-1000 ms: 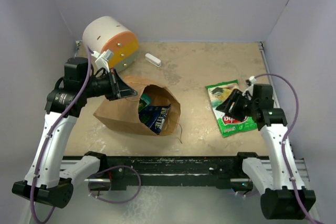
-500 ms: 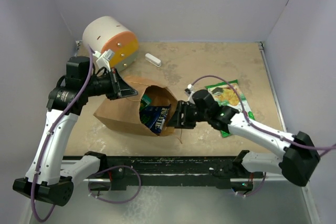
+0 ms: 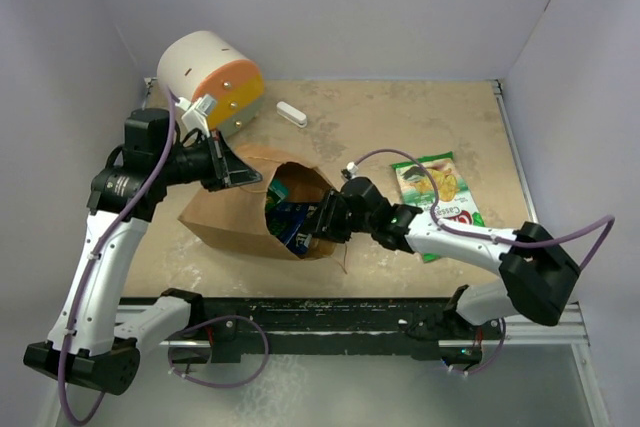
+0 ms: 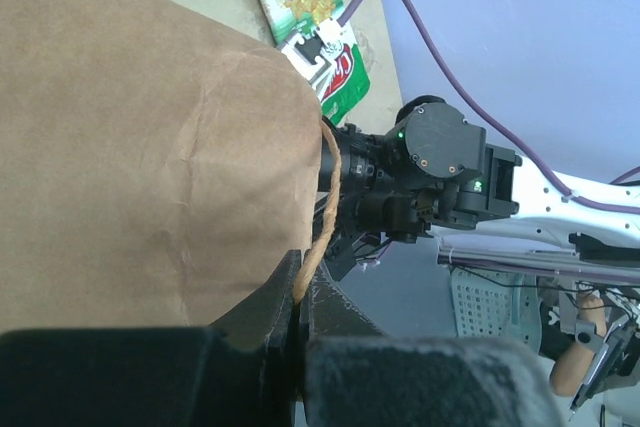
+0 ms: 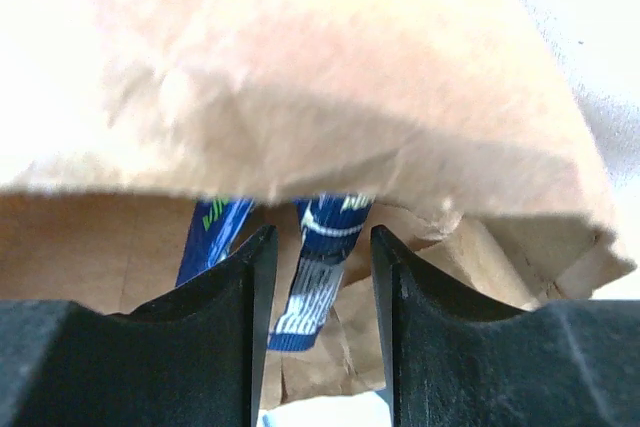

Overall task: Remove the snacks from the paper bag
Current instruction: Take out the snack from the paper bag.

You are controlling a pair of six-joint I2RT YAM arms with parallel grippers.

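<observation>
The brown paper bag (image 3: 225,217) lies on its side, its mouth facing right. My left gripper (image 3: 243,176) is shut on the bag's twisted handle (image 4: 325,207) at the upper rim and holds the mouth up. Blue snacks (image 3: 292,219) show inside the mouth. My right gripper (image 3: 308,224) reaches into the mouth. In the right wrist view its jaws stand open around a blue-white packet (image 5: 318,277) with a gap on each side, and a second blue packet (image 5: 210,237) lies to the left. The green chip bag (image 3: 440,197) lies flat on the table, right of the bag.
A white-and-orange cylinder (image 3: 210,82) lies at the back left, close behind my left arm. A small white bar (image 3: 291,113) rests on the table beside it. The right forearm stretches across the table in front of the green chip bag.
My right arm has swung left from over the green chip bag into the paper bag's mouth, and its jaws have narrowed somewhat. The left arm and the bag have stayed still.
</observation>
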